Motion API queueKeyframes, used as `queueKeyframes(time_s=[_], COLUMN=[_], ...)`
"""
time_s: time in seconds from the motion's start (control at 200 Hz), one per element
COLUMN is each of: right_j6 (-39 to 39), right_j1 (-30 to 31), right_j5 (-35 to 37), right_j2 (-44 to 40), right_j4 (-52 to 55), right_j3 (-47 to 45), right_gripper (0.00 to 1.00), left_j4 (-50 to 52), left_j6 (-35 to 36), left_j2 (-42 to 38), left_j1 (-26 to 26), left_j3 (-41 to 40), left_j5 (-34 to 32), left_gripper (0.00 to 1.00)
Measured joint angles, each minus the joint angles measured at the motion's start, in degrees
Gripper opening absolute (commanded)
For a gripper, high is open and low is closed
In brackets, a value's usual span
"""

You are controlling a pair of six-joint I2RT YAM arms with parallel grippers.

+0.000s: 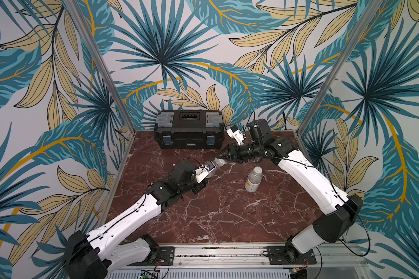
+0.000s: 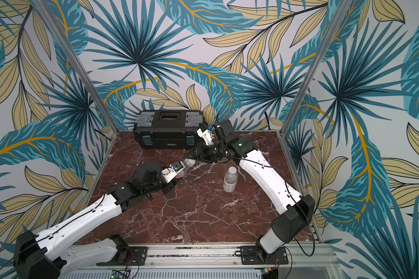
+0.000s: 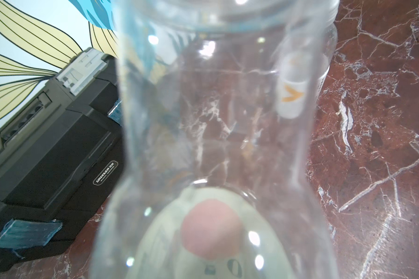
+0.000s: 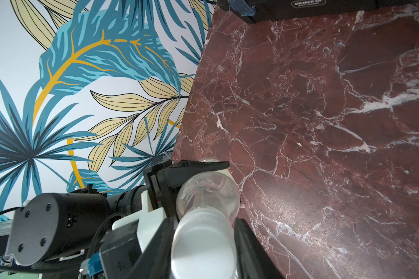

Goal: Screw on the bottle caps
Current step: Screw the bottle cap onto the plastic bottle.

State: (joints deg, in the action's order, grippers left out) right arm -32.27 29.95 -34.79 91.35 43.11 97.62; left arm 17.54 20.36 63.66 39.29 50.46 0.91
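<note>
In front of the black toolbox (image 1: 189, 131), a clear bottle (image 4: 207, 190) is held tilted over the table (image 1: 228, 212) — the left tool (image 1: 207, 174) pinches its body and the right tool (image 1: 223, 158) pinches its white cap (image 4: 203, 248). The second bottle (image 1: 253, 181), capped, stands upright farther from the toolbox, beside the right arm (image 1: 307, 178).

Clear bottle (image 4: 207, 193) tilted aloft, white cap (image 4: 203, 251) at its neck; yellow-labelled bottle (image 1: 253, 180) upright, capped.

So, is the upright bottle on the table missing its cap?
No, a white cap sits on the neck of the upright bottle.
</note>
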Motion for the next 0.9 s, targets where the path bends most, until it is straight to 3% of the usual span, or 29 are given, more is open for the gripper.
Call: queueKeyframes(time_s=[0.245,0.541,0.751,0.902], right_j6=[6.38,24.44,47.8,59.67], right_j1=[-3.23,-3.26,-3.72,-3.72], right_j5=[5.16,8.74,-0.07,-4.79], right_j2=[-0.39,-9.86,-15.85,-14.38], right_j4=[-0.24,-3.8,1.11,9.57], right_j3=[0.13,-5.11,-5.75,-4.2], right_gripper=[0.58,0.65,0.68,0.68], left_j4=[-4.15,-4.22,-3.61,-1.03], left_j6=[0.7,0.87,0.87,0.92], left_j2=[-0.02,0.04,0.11,0.48], left_j1=[0.79,0.79,0.79,0.79], left_j3=[0.0,0.02,0.04,0.7], left_j5=[4.04,7.48,11.85,15.45], left_gripper=[0.26,0.26,0.26,0.26])
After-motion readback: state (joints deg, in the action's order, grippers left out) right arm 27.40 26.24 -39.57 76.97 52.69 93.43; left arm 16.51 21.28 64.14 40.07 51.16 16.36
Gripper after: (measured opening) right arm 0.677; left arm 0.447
